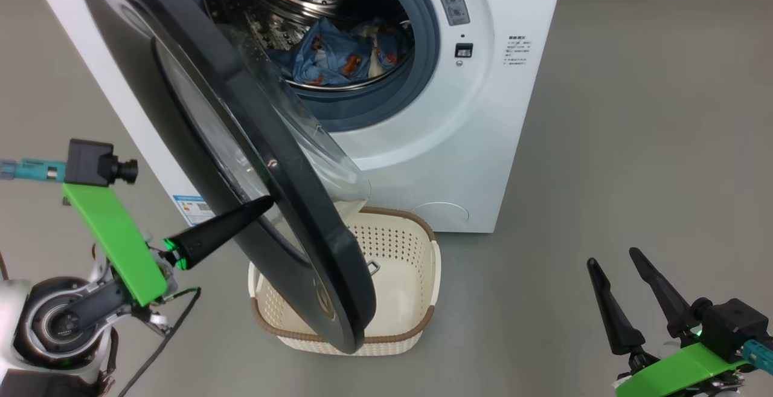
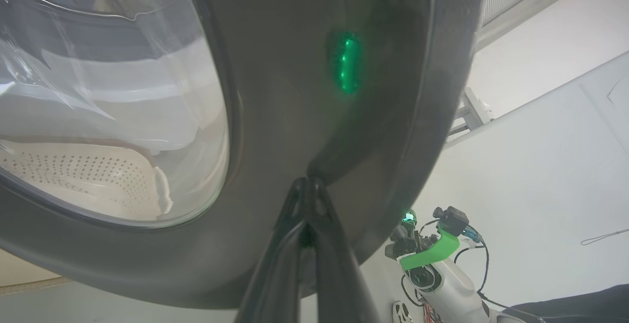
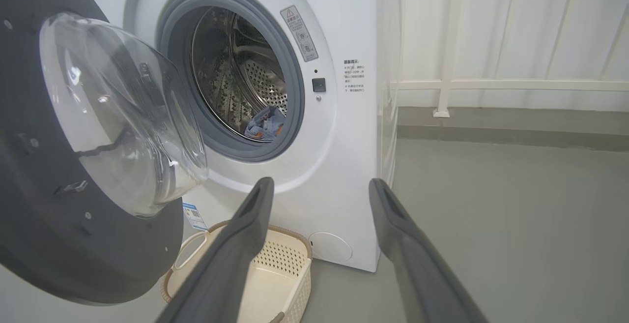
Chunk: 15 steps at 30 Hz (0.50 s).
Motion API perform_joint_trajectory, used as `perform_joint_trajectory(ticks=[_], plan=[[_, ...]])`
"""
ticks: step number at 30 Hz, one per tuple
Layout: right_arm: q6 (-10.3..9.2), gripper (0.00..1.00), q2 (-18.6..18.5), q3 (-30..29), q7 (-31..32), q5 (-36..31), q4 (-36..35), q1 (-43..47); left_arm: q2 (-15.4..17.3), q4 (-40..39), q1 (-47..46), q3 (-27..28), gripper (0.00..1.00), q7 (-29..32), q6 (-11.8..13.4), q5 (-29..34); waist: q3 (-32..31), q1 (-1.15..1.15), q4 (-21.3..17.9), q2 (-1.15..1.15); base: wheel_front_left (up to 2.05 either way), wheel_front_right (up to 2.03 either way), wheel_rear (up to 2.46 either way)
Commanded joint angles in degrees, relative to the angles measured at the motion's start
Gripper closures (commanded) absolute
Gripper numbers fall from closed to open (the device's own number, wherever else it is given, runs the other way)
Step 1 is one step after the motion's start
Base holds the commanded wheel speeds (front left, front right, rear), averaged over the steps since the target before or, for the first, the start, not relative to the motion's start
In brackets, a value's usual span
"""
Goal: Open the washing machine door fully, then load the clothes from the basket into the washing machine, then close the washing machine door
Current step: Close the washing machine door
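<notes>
Head view: the clothes (image 1: 338, 55) are seen inside the washing machine (image 1: 495, 143) and the basket (image 1: 416, 276) below is found empty, so only closing is left. The washing machine door (image 1: 241, 131), half swung, is touched by the left gripper (image 1: 263, 203), jaws closed on nothing; the right gripper (image 1: 612, 256) is spread wide, empty.

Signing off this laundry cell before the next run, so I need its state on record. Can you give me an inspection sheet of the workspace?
Surface: grey floor, smooth.
Job's things: washing machine door partly open, hanging over the basket; clothes lie inside the washing machine, in its drum; the basket's visible part holds nothing.
Clutter: nothing seen.
Tools: left tool shut, tip against the door's black outer rim; right tool open, holding nothing.
Cables: black cable loops beside the left arm.
Surroundings: white railing beyond the machine.
</notes>
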Motion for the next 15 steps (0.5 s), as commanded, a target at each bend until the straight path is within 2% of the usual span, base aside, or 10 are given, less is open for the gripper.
perform_joint_trajectory(ticks=[1,9,10,11,12,13,14,15], plan=[[0.25,0.0,-0.7,0.6,-0.5,-0.7,-1.5,-0.6,1.9,-0.8,-3.4,2.1,1.0,-0.8,-0.4,0.3,0.3,0.0,-0.3,0.0,0.0,0.0,0.0],[0.25,0.0,0.1,-0.2,-0.5,-0.8,-1.4,-0.4,2.7,0.5,-1.9,2.9,1.0,-5.5,-0.4,0.4,-0.3,0.0,0.9,0.0,0.0,0.0,0.0],[0.25,0.0,0.3,-0.2,-0.5,-0.8,-1.4,-0.3,2.7,0.8,-1.5,3.1,0.8,-6.4,-0.4,0.5,-0.4,0.0,1.1,0.0,0.0,0.0,0.0],[0.25,0.0,0.4,-0.2,-0.5,-0.8,-1.4,-0.2,2.8,1.0,-1.1,3.1,0.69,-7.2,-0.4,0.7,-0.5,0.0,1.4,0.0,0.0,0.0,0.0],[0.25,0.0,0.5,-0.1,-0.5,-0.8,-1.3,-0.1,2.8,1.2,-0.6,3.2,0.53,-8.3,-0.4,1.2,-0.7,0.0,1.7,0.0,0.0,0.0,0.0],[0.25,0.0,0.6,0.0,-0.5,-0.8,-1.3,-0.1,2.9,1.6,-0.2,3.4,0.19,-9.5,-0.4,1.5,-0.8,0.0,1.9,0.0,0.0,0.0,0.0],[0.25,0.0,0.7,0.1,-0.5,-0.8,-1.3,-0.1,2.9,1.9,0.2,3.6,0.04,-10.6,-0.4,1.8,-0.9,0.0,2.1,0.0,0.0,0.0,0.0],[0.25,0.0,0.8,0.1,-0.5,-0.8,-1.3,0.0,3.0,2.3,0.7,3.7,0.0,-11.9,-0.4,2.3,-1.1,0.0,2.4,0.0,0.0,0.0,0.0]])
